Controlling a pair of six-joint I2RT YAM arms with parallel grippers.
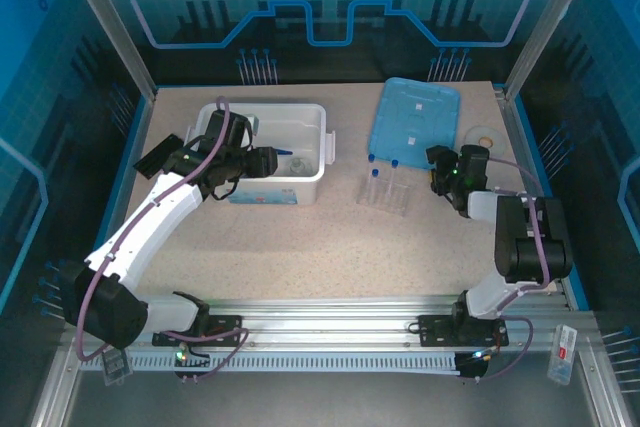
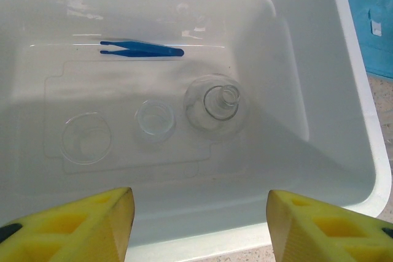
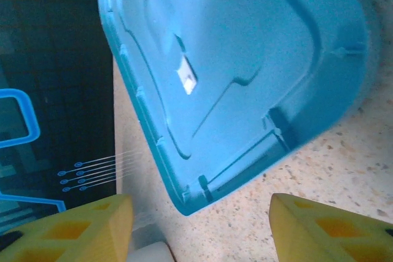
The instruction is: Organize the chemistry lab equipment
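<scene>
Your left arm stretches toward the upper left, left tool (image 1: 270,160) spread empty over the white bin (image 1: 312,110); your folded right arm holds the right tool (image 1: 438,165) spread empty beside the blue lid (image 1: 415,117).

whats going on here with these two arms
Two robot arms are tidying lab gear. The left arm holds its open, empty jaws over a white bin, where blue tweezers, two small beakers and a flask already lie. The right arm, jaws open and empty, hovers by the blue lid. A rack of blue-capped tubes stands outside the bin, near the lid.
</scene>
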